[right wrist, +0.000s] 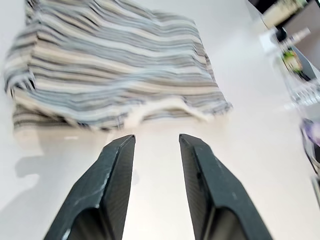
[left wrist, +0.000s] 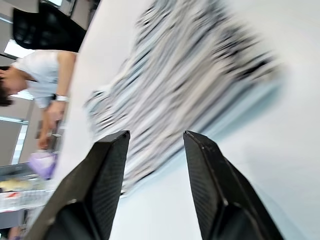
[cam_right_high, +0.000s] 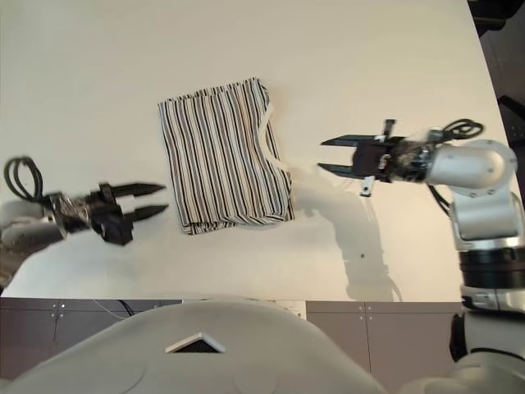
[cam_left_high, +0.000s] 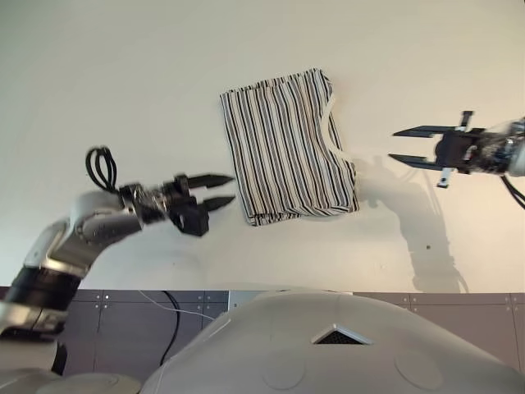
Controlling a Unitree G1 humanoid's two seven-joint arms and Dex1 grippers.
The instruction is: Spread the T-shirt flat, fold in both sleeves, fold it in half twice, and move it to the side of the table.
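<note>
At the left, our left black two-fingered gripper hung over the plain white table. Its jaws were parted and held nothing, and its tips were near the shirt's near left corner without touching it.

In the middle of the table lay the black-and-white striped cotton T-shirt. It was a compact upright rectangle with no sleeve sticking out, the neckline showed along its right edge, and stacked layers showed at its near edge. From this we judged that the spreading, both sleeve folds and at least one halving were done. We could not tell whether the second halving was made.

At the right, our right black two-fingered gripper was also parted and empty, clear of the shirt's right edge.

We judged that moving the shirt to the table's side was not yet done.
</note>
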